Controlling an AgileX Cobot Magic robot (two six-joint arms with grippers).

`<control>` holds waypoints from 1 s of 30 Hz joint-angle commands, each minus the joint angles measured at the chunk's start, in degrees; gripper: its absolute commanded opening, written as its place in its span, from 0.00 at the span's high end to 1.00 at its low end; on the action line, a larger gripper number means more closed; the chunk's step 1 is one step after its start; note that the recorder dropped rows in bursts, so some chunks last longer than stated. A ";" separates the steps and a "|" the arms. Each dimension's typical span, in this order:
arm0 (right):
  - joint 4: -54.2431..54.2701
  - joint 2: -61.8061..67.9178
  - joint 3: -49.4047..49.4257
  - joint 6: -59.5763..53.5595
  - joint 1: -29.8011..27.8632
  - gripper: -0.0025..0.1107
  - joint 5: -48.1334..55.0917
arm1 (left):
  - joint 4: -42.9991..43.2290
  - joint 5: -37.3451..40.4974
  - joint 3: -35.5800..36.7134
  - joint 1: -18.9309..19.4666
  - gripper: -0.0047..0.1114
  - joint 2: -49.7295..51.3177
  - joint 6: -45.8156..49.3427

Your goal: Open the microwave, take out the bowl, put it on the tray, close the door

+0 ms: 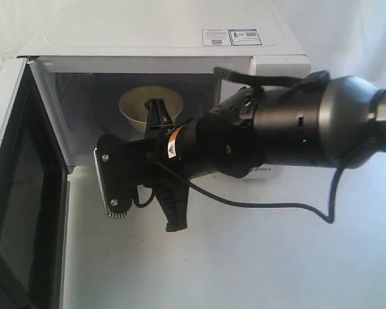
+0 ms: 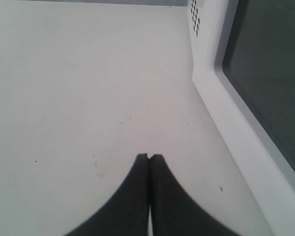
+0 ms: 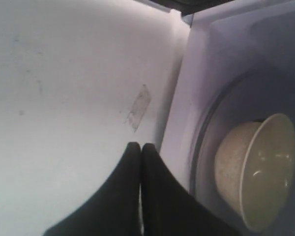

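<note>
A: While the right tool (image 3: 140,146) hangs at the mouth of the microwave (image 1: 148,38) with its fingers pressed together, what worries you most?

B: Exactly that. Tips shut tight can't straddle a rim. If it goes in like this, I'd guess it will just shove the bowl (image 1: 136,104) toward the back wall, or tip it.

A: And where is the bowl?

B: Inside the cavity, upright, roughly centred on the floor, apart from the tool. The door (image 1: 26,193) is swung fully out on the left of the exterior view.

A: Other hazards?

B: The opening looks tight for that bulky wrist, so clipping the frame seems possible. The loose black cable (image 1: 276,206) drooping toward the counter (image 1: 257,264) might snag. No tray shows in any view, so the set-down spot is unknown.

A: The left tool (image 2: 149,156)?

B: Also closed, empty, high over the counter just beside the open door.

A: How does the bowl look?

B: Small, round, cream-beige, faintly speckled outside, glossy and pale inside with bright highlights. It's likely slick, so a shallow pinch on the rim could slip.
</note>
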 commanded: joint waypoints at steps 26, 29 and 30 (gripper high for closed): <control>-10.75 9.77 -10.63 29.02 -1.68 0.60 2.14 | -0.27 -0.11 0.17 -0.30 0.96 -0.26 -0.38; -23.25 9.77 -11.78 37.81 -1.54 0.60 7.79 | -0.27 -0.11 0.17 -0.30 0.96 -0.26 -0.38; -27.25 9.77 -11.95 40.46 -1.43 0.61 9.78 | -0.27 -0.11 0.17 -0.30 0.96 -0.26 -0.38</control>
